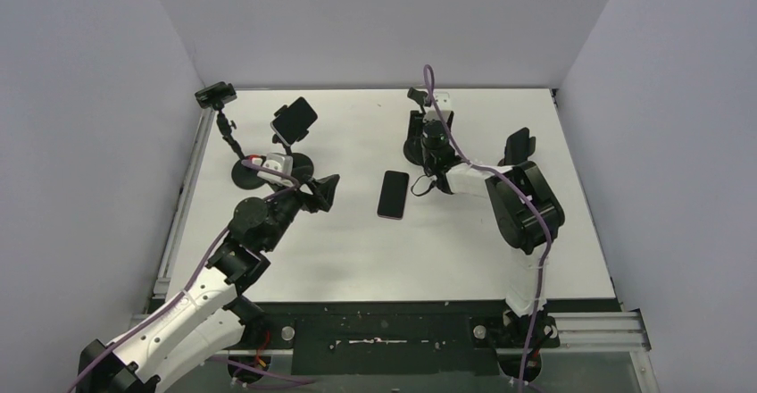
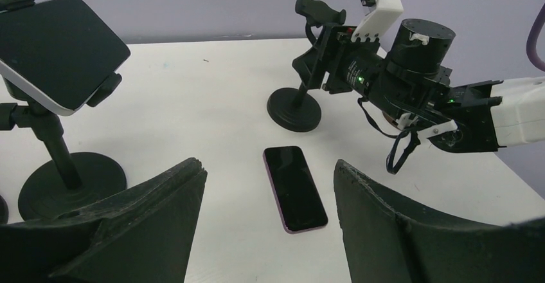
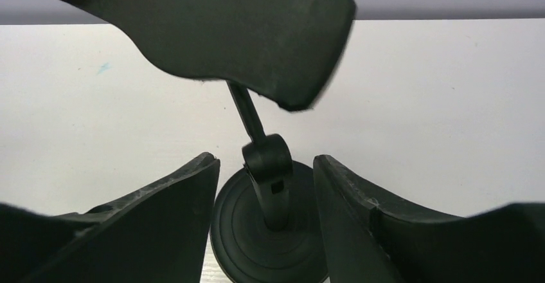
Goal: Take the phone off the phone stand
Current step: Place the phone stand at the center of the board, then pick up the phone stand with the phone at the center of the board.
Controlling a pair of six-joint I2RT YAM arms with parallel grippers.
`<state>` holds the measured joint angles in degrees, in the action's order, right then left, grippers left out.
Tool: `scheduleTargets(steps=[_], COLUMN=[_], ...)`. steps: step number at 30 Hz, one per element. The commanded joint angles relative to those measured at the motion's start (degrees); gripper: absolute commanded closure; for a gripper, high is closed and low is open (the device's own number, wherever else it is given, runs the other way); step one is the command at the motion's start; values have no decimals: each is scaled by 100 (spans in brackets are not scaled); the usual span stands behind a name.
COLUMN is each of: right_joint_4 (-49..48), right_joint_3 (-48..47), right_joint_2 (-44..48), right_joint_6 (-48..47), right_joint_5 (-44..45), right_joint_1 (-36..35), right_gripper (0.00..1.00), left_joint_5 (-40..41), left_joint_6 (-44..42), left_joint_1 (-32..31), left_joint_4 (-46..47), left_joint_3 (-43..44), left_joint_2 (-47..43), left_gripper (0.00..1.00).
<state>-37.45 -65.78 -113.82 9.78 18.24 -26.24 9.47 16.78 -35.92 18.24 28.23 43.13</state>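
A dark phone with a pink edge (image 1: 393,194) (image 2: 294,188) lies flat on the white table, screen up. My left gripper (image 1: 327,193) (image 2: 268,164) hovers open just left of it, nothing between its fingers. An empty black phone stand (image 1: 413,153) (image 2: 294,109) (image 3: 257,231) stands behind the phone. My right gripper (image 1: 423,123) (image 3: 265,159) is open, its jaws on either side of that stand's stem without touching it, the empty cradle (image 3: 225,32) above them. A second phone (image 1: 295,120) (image 2: 61,51) sits clamped in another stand at the back left.
A third stand, holding a phone, is by the right arm's elbow. A small black clamp on a stalk (image 1: 217,96) stands at the back left corner. Grey walls close in the table (image 1: 357,250) on three sides.
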Motion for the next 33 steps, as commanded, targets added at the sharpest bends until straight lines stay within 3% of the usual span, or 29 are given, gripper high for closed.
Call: scheduleTargets(steps=[1,4,8,11,14,18,22,28,33], right_joint_4=[-316,-255,-10,592,1540,2463,3246,3030,3166], right_joint_3=[185,326,619,727,715,1028,1408,2276,2682], right_joint_2=[583,952,1676,2344,3102,4025,4725,5710,6037], right_joint_6=[120,121,125,272,716,1924,2801,2139,1919], right_joint_5=[-60,43,290,713,927,76,-1224,-2874,-2968], right_joint_1=[-4,-101,-327,-571,-789,-724,-159,-221,-282], right_gripper=[39,27,20,8,7,5,0,2,3], left_joint_5=[80,81,373,547,800,1636,2280,1466,186], left_joint_6=[-88,-104,-73,-27,-21,223,696,1756,2225], left_joint_1=[-20,-20,-16,-20,-12,32,229,1128,1661], left_joint_4=[253,197,-10,-255,-372,-1152,-2229,-3910,-3512], left_joint_3=[42,65,151,265,400,1252,2306,3435,3186], left_joint_2=[-146,-190,-256,-335,-304,-5,408,1074,1378], left_gripper=[29,29,28,23,16,9,5,4,4])
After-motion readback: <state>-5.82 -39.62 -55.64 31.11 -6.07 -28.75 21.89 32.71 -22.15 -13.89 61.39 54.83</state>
